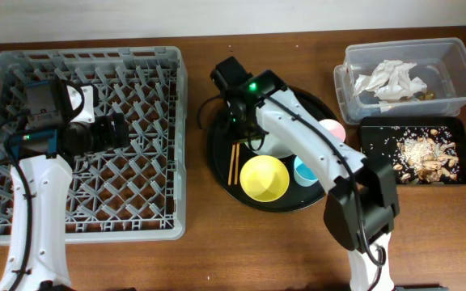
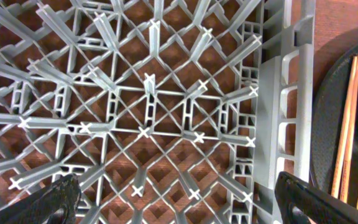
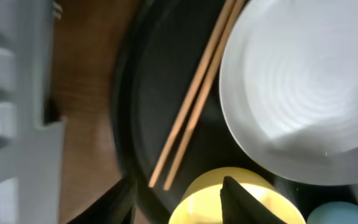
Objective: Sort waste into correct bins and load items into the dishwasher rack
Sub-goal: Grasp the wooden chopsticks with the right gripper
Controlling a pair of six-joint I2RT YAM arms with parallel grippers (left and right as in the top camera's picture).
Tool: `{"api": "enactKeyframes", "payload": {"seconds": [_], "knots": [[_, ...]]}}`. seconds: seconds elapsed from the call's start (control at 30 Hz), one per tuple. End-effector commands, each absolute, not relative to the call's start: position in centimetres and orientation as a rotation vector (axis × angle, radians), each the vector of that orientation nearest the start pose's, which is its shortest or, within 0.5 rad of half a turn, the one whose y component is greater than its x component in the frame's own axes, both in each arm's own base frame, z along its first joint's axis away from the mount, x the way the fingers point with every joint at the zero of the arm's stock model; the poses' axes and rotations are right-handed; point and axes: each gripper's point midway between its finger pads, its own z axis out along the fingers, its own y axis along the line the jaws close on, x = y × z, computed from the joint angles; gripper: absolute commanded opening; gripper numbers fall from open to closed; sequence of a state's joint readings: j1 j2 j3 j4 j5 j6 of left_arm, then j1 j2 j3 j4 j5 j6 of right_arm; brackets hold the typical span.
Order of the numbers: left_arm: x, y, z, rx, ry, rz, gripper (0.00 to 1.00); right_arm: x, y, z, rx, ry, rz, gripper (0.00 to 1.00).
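The grey dishwasher rack [image 1: 87, 214] [image 2: 166, 93] holds no items. My left gripper [image 1: 122, 133] [image 2: 185, 208] hangs open and empty above its right side. My right gripper [image 1: 247, 129] [image 3: 179, 199] is open and empty, low over the brown chopsticks [image 1: 234, 164] [image 3: 194, 93] [image 2: 345, 124]. The yellow bowl [image 1: 264, 178] [image 3: 253, 202], grey plate [image 1: 280, 147] [image 3: 303, 93], blue cup [image 1: 304, 171] [image 3: 344, 214] and pink cup [image 1: 334, 128] lie nearby. White napkins [image 1: 391, 79] lie in the clear tub [image 1: 459, 56]. Food scraps [image 1: 423, 153] lie in the flat black tray [image 1: 370, 158]. No spoon shows.
The chopsticks, bowl, plate and cups all lie on a large round black tray [image 1: 221, 174] [image 3: 135, 81] just right of the rack's wall [image 2: 278, 112]. Bare wooden table [image 1: 241, 259] runs along the front.
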State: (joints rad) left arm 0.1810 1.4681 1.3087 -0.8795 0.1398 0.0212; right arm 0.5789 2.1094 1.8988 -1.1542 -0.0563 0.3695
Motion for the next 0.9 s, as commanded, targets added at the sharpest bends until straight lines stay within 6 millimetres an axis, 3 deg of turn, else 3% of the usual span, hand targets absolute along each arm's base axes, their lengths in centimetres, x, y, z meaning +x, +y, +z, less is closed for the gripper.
{"api": "enactKeyframes", "payload": {"seconds": [0.0, 0.13, 0.37, 0.6, 0.7, 0.73, 0.83, 0.87], "knots": [[36.9, 5.0, 19.8, -0.183, 2.558, -0.066, 0.99, 37.5, 26.2, 9.1, -0.354, 2.958, 0.183, 0.45], [36.9, 5.1, 19.8, -0.184, 2.559, -0.062, 0.99, 36.8, 28.2, 7.1, -0.415, 2.962, 0.162, 0.45], [36.9, 5.1, 19.8, -0.184, 2.559, -0.062, 0.99, 36.9, 27.4, 2.8, -0.217, 3.024, 0.002, 0.41], [36.9, 5.1, 19.8, -0.184, 2.559, -0.062, 0.99, 36.7, 26.6, -0.6, -0.188, 3.07, -0.096, 0.39], [36.9, 5.1, 19.8, -0.184, 2.559, -0.062, 0.99, 36.3, 26.3, -2.2, -0.174, 3.102, -0.13, 0.31], [36.9, 5.1, 19.8, -0.183, 2.559, -0.061, 0.99, 36.0, 26.2, -2.8, -0.161, 3.121, -0.138, 0.23], [36.9, 5.1, 19.8, -0.184, 2.559, -0.058, 0.99, 35.7, 26.0, -3.3, -0.163, 3.135, -0.153, 0.11], [36.9, 5.1, 19.8, -0.184, 2.559, -0.058, 0.99, 35.7, 26.0, -3.3, -0.163, 3.136, -0.154, 0.11]]}}
